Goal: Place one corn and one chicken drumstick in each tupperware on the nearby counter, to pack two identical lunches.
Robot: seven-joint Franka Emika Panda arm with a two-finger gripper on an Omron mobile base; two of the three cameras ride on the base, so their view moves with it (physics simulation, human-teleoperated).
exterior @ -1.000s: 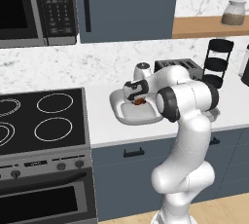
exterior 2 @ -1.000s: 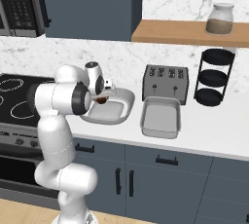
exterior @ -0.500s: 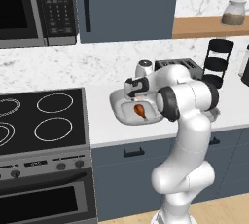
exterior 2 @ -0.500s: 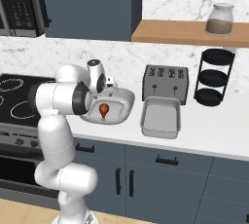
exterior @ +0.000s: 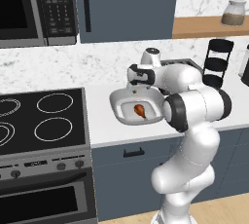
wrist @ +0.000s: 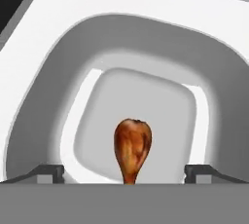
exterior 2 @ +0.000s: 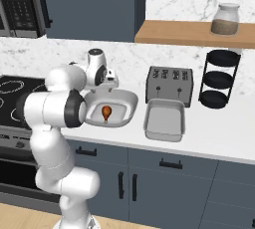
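Observation:
One chicken drumstick lies loose on the floor of the deep rounded tupperware tub, bulbous end away from the hand. My gripper hangs open just above it, one fingertip on each side and touching nothing. The shallower rectangular tupperware tray stands to the tub's right on the white counter with nothing in it. The corn is out of view.
A dark toaster stands behind the tray, and a black tiered rack further right. The stove adjoins the counter on the left, under a microwave. A jar sits on the wooden shelf.
The gripper, which held the drumstick over the tub, has opened. The drumstick has dropped onto the tub's floor. The hand has risen away from it.

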